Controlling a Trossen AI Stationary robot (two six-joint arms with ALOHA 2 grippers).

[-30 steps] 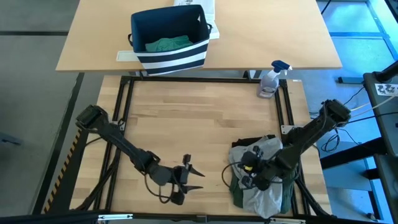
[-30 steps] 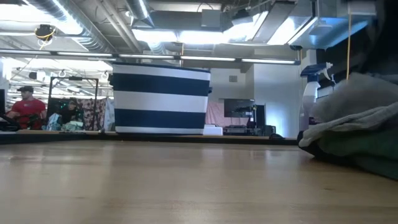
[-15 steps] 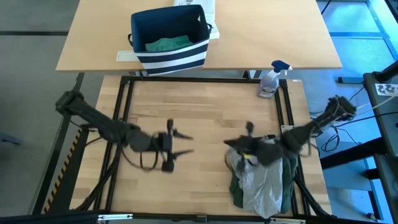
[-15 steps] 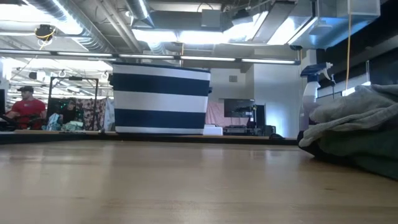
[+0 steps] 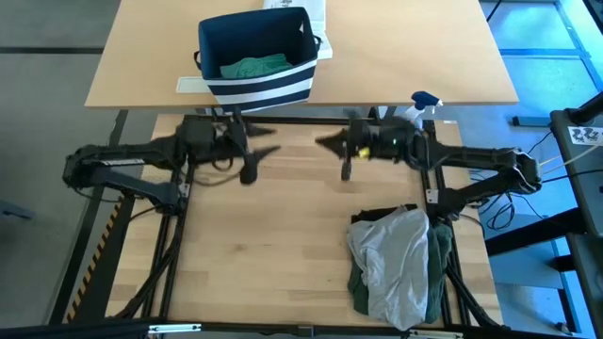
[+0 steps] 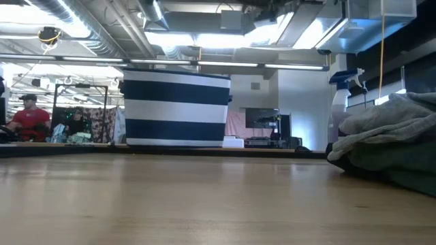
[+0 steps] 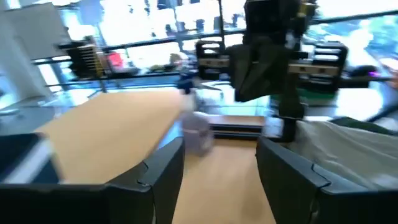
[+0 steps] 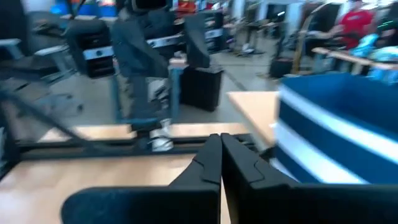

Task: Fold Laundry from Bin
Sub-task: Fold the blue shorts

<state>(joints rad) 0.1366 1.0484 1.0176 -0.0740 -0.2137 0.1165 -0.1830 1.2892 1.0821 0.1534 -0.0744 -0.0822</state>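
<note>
The bin holds teal-green laundry; both grippers hover just in front of it. Left gripper fingers apart, empty; right gripper fingers together. Risk: converging arms collide, or shut fingers push the bin instead of grasping cloth
</note>
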